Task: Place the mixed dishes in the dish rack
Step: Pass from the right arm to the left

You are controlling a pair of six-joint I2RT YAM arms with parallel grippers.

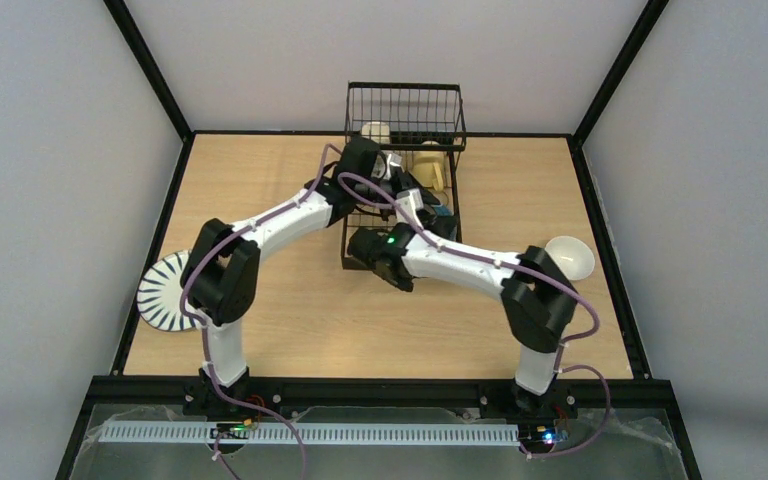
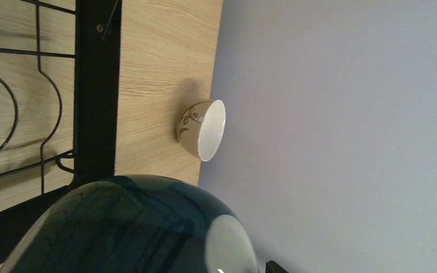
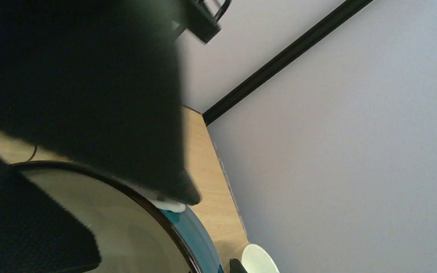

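At the dish rack (image 1: 405, 100), the right fingers (image 3: 91, 85) are clenched on the rim of the one blue-outside white bowl (image 3: 202, 239), which passes between them. I cannot tell how the left fingers (image 1: 385, 180) stand. Two mugs sit in the rack, a beige mug (image 1: 375, 131) and a yellow mug (image 1: 430, 168); one cream bowl (image 1: 570, 258) and one striped plate (image 1: 165, 292) lie on the bench (image 1: 290, 320).

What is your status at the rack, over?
Right gripper grips blue bowl rim at dish rack. Left gripper beside, state unclear. Cream bowl, striped plate not loaded.
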